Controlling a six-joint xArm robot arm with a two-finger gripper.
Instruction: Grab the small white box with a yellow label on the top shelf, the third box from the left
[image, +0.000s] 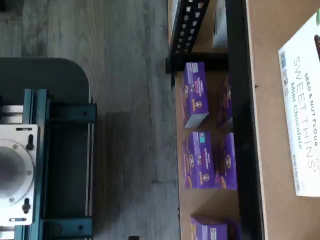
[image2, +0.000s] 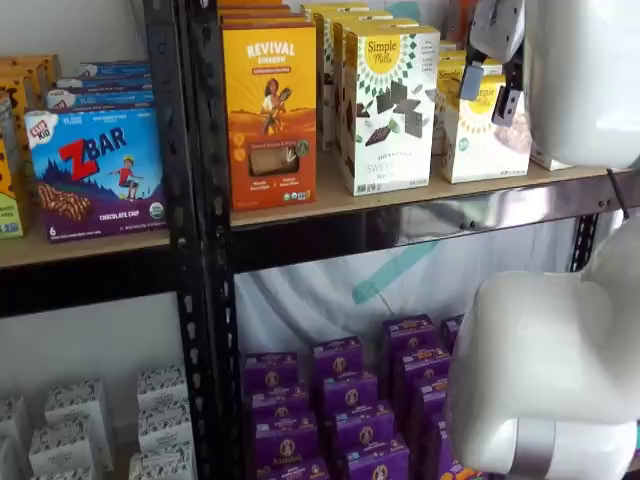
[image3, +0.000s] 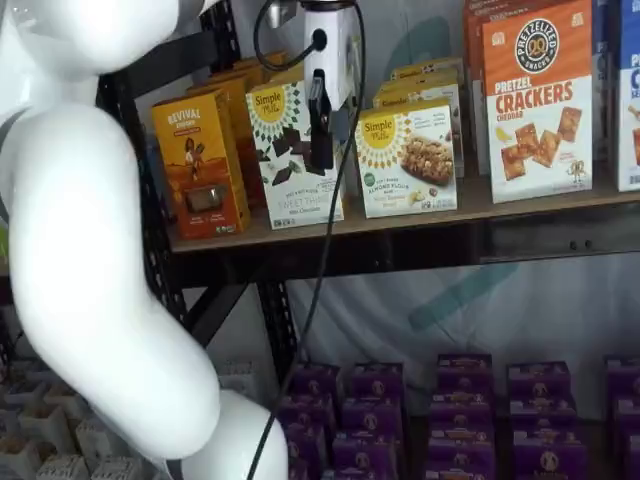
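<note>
The small white box (image3: 405, 160) with a yellow sunburst logo and tan baked pieces stands on the top shelf (image3: 500, 205), between a taller white Simple Mills box (image3: 290, 150) and an orange-topped crackers box (image3: 538, 100). It also shows in a shelf view (image2: 480, 135), partly behind the arm. My gripper (image3: 320, 150) hangs in front of the taller box, just left of the small one. Two fingers show, spread apart, so it is open. It shows in a shelf view (image2: 495, 95) in front of the small box. The wrist view does not show the small box.
An orange Revival box (image2: 268, 110) stands left of the taller white box (image2: 388, 105). Purple boxes (image3: 450, 410) fill the lower shelf. The white arm (image3: 90, 250) covers the left of one view. The wrist view shows the Sweet Thins box (image: 302, 110), the dark beam (image: 245, 125) and the teal-bracketed mount (image: 30, 165).
</note>
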